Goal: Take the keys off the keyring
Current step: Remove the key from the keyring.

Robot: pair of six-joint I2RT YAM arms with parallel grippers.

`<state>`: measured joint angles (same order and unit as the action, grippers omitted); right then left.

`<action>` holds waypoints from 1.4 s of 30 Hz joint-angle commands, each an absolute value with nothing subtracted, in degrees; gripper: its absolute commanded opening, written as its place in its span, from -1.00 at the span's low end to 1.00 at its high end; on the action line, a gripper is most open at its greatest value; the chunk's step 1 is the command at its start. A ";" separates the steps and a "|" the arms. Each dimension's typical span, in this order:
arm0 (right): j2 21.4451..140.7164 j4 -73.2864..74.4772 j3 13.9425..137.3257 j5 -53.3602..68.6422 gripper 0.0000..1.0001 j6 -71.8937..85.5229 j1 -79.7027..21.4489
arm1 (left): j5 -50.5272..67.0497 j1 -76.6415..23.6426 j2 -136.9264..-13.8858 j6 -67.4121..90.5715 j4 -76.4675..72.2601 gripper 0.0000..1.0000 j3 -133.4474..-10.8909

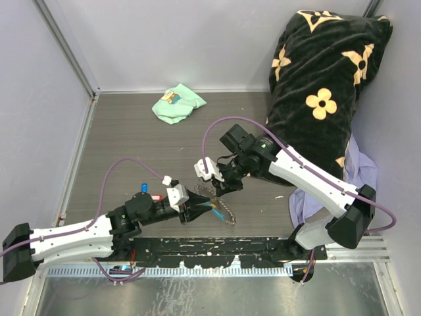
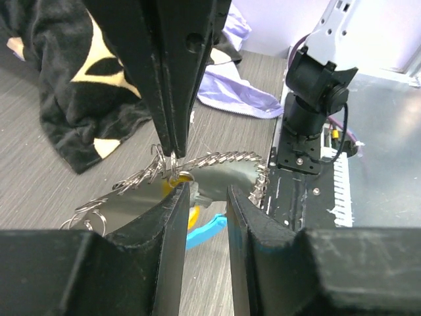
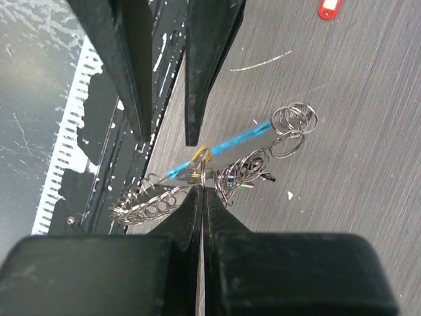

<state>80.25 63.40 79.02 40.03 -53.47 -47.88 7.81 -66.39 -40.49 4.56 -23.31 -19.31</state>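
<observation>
The keyring (image 3: 202, 172) is a small silvery ring with a grey link chain (image 3: 150, 201) and a sky-blue fob (image 3: 227, 146). My right gripper (image 3: 202, 191) is shut on the ring and holds it well above the table. A yellowish tag (image 3: 200, 154), a green tag (image 3: 241, 187) and several loose rings (image 3: 293, 121) hang from it. My left gripper (image 2: 207, 191) is open, its jaws either side of the fob (image 2: 209, 229) and close under the ring (image 2: 172, 160). From above, both grippers (image 1: 196, 209) (image 1: 215, 191) meet at the bunch. A red-tagged key (image 1: 156, 197) and a blue-tagged one (image 1: 143, 187) lie apart on the table.
A black flowered pillow (image 1: 322, 85) leans at the back right over a lavender cloth (image 1: 358, 168). A mint-green cloth (image 1: 176, 104) lies at the back. A black base rail (image 1: 217, 250) runs along the near edge. Grey walls close in the left and back.
</observation>
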 commanded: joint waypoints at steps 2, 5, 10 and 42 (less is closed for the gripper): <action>79.27 66.06 83.12 36.00 -0.99 -52.21 -48.18 | 0.59 -68.73 -44.27 0.04 -34.70 -0.38 -20.41; 79.17 66.56 83.56 33.18 -0.98 -52.08 -48.18 | -0.49 -68.99 -45.95 -1.33 -38.04 -0.38 -19.50; 80.40 68.16 85.30 33.48 -0.99 -52.76 -48.16 | -2.70 -69.13 -48.30 -0.96 -41.80 -0.41 -18.94; 79.58 67.35 84.65 34.55 -0.99 -52.26 -47.64 | -3.58 -69.50 -56.85 1.80 -48.06 -0.59 -20.98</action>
<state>81.14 68.77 83.33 33.01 -52.77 -47.77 -3.20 -69.17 -56.47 1.04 -43.24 -18.70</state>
